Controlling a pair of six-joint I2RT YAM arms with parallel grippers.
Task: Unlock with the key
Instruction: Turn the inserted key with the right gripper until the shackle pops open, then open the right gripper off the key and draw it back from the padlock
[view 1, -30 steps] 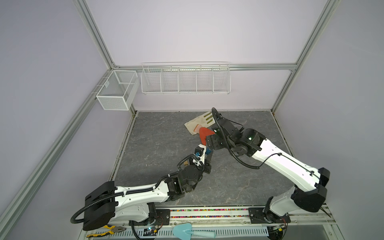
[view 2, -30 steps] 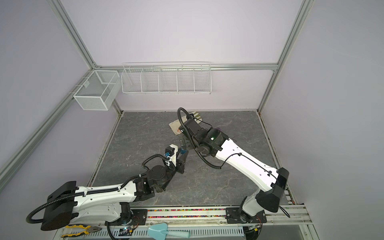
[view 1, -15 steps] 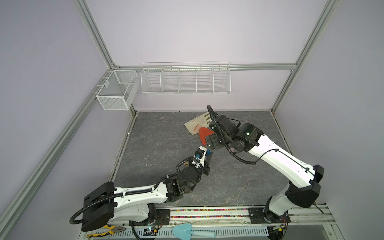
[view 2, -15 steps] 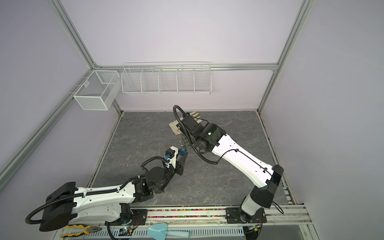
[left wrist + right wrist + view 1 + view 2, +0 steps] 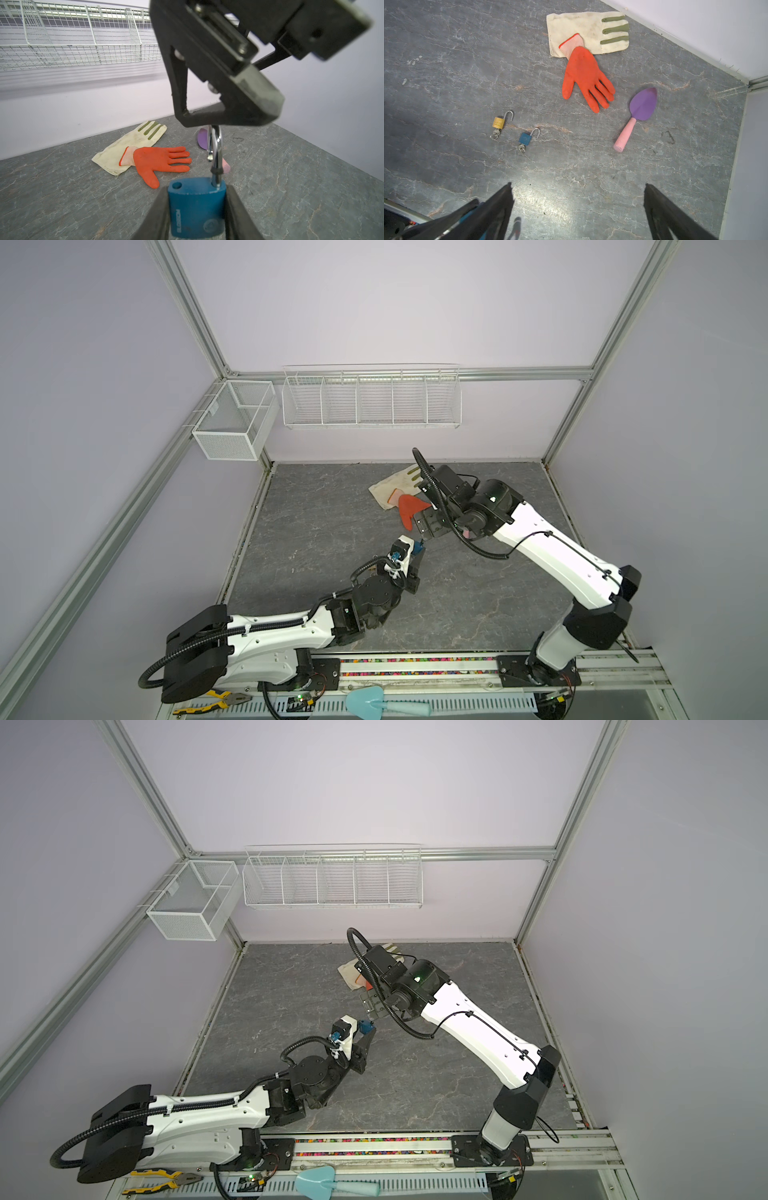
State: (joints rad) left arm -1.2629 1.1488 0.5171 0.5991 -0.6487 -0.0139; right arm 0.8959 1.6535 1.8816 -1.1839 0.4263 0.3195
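Pincer L [image 5: 197, 192] up, clamps blue padlock [image 5: 196, 212]; pincer R [image 5: 577, 187] spread wide above.

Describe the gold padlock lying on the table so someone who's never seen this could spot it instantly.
Start at the grey stone-look tabletop and find the orange glove; beyond its thumb lie two small padlocks, shackles open, keys at their bases. The gold padlock is the one farther from the purple trowel; its neighbour, the blue padlock, matches it except in colour.
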